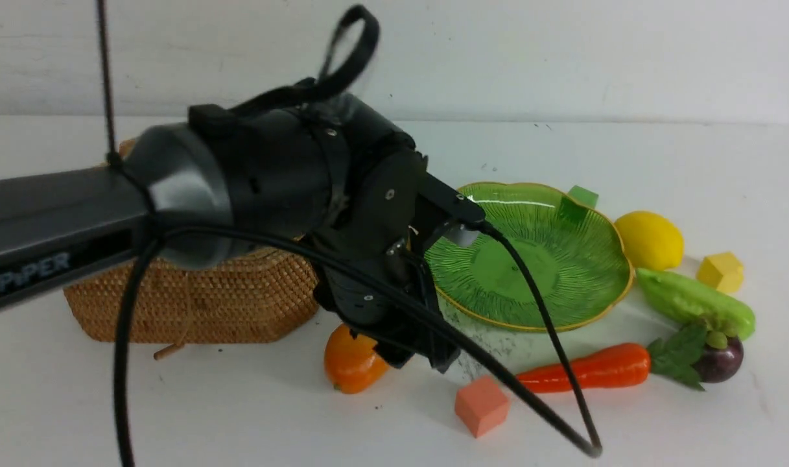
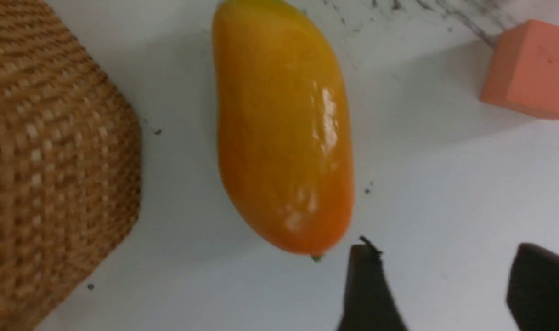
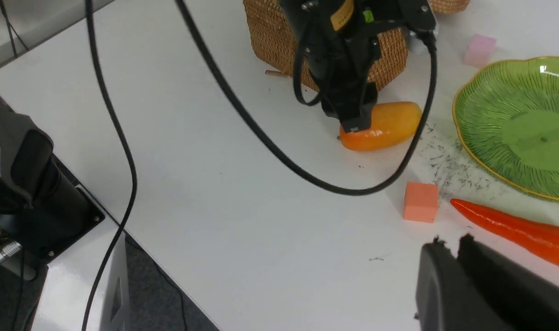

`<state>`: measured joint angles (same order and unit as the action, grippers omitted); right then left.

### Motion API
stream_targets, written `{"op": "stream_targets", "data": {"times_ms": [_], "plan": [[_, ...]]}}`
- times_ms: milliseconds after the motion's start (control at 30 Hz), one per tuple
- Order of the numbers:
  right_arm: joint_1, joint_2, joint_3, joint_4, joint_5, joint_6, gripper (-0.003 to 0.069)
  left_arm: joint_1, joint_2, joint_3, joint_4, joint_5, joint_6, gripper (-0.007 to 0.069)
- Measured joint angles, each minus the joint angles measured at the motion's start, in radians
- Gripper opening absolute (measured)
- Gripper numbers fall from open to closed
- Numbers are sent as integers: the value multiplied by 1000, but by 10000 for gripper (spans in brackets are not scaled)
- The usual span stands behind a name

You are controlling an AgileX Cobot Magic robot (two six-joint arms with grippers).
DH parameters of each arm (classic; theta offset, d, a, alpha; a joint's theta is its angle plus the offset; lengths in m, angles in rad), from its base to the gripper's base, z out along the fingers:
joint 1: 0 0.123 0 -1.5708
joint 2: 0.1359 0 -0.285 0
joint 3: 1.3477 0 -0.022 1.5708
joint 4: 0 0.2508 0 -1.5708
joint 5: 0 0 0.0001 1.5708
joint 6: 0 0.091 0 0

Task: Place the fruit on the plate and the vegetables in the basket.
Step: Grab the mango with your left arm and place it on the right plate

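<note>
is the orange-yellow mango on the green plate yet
No, the glossy orange-yellow oval mango lies on the white table beside the tan woven wicker basket, apart from the shallow green leaf-ribbed plate.

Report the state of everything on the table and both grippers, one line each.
Plate, empty.
Basket, lid hidden from view.
Mango, lying on the table, not held.
Lemon, on the table beside the plate.
Mangosteen, on the table.
Carrot, lying on the table.
Gourd, lying on the table.
Left gripper, open, empty.
Right gripper, shut, empty.
</note>
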<state>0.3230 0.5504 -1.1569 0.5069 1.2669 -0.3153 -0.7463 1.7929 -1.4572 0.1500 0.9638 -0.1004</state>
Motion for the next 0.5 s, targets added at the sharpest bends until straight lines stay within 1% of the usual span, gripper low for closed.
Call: {"op": "stream_targets", "data": {"times_ms": [33, 67, 133, 167, 267, 367, 433, 500], "plan": [[0, 0, 0, 0, 0, 0, 63, 0, 19, -3, 21, -21, 0, 493], [0, 0, 0, 0, 0, 0, 64, 0, 48, -3, 61, -58, -1, 568], [0, 0, 0, 0, 0, 0, 67, 0, 78, -3, 113, -97, -1, 629], [0, 0, 0, 0, 0, 0, 69, 0, 93, -3, 140, -119, -5, 645], [0, 0, 0, 0, 0, 0, 72, 0, 126, -4, 199, -166, -27, 656], [0, 0, 0, 0, 0, 0, 75, 0, 154, -6, 242, -191, -62, 642], [0, 0, 0, 0, 0, 0, 76, 0, 180, -7, 278, -199, -89, 615], [0, 0, 0, 0, 0, 0, 78, 0, 206, -7, 289, -199, -99, 584]]}}
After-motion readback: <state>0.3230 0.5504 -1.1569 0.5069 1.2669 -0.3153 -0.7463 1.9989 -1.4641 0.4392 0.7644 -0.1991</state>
